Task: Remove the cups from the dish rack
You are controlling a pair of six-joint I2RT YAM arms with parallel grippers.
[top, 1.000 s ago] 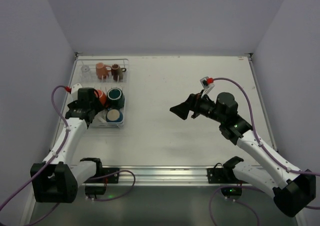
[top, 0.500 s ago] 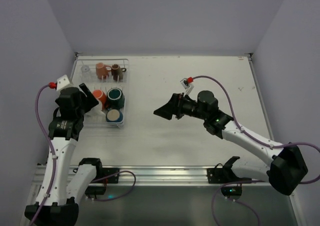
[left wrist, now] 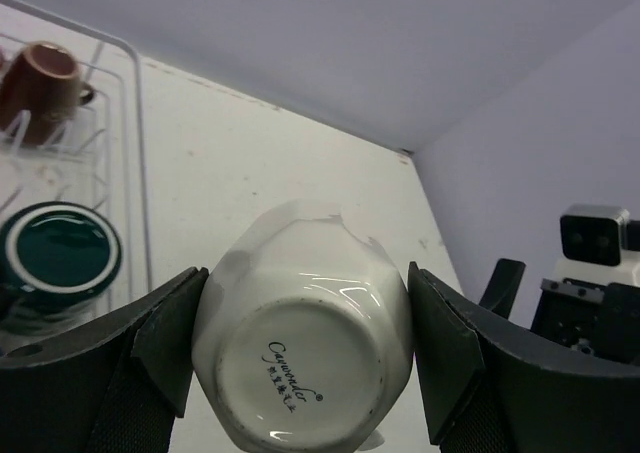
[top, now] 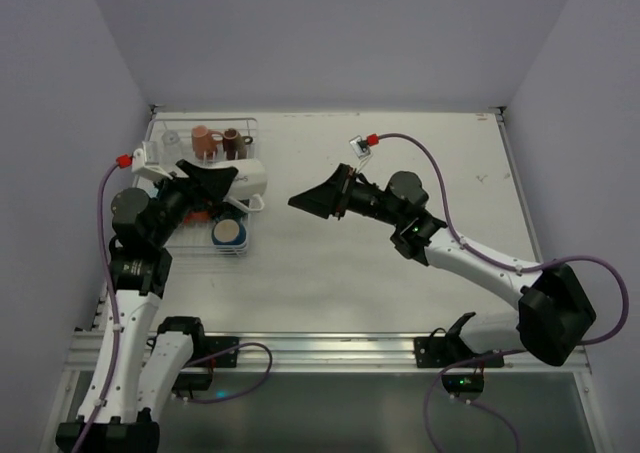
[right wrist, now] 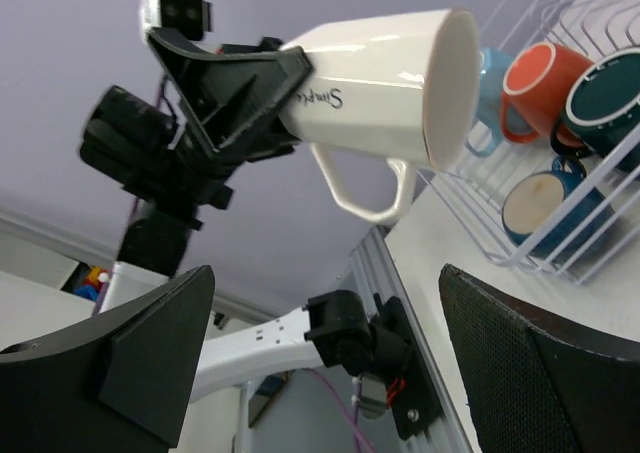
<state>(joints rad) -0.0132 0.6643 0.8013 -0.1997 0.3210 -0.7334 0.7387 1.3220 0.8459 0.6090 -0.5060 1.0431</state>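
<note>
Because the left arm and the white cup (top: 246,178) it carries lie across the dish rack (top: 251,133) in the top view, the rack's middle is mostly covered. Only a sliver of the orange cup (top: 203,213) shows, and the dark green cup cannot be made out there. The right wrist view shows the orange cup (right wrist: 545,78), the dark green cup (right wrist: 612,98) and a light blue cup (right wrist: 488,61) half behind the white one. It also shows the navy cup (right wrist: 535,205) tipped on its side, pale base facing out; the rack runs off the right edge. The clear glass (top: 172,141) is faint against the wires at the rack's far left corner, beside the salmon pink cup (top: 205,141) and the dark brown cup (top: 233,143). From the left wrist the rack is cut off at the left, and the white cup (left wrist: 305,323) hides its own handle.

The left jaws are clamped on the white cup near its base, one finger on each side. It hangs in the air, sideways over the rack's right edge, mouth toward the right side of the tabletop (top: 400,303), handle down. It is glossy, faceted and flares toward the rim. A script mark is printed on its base, and a finger partly covers the dark lettering on its side. The right jaws are spread wide and empty over the middle of the tabletop, apart from the cup.
</note>
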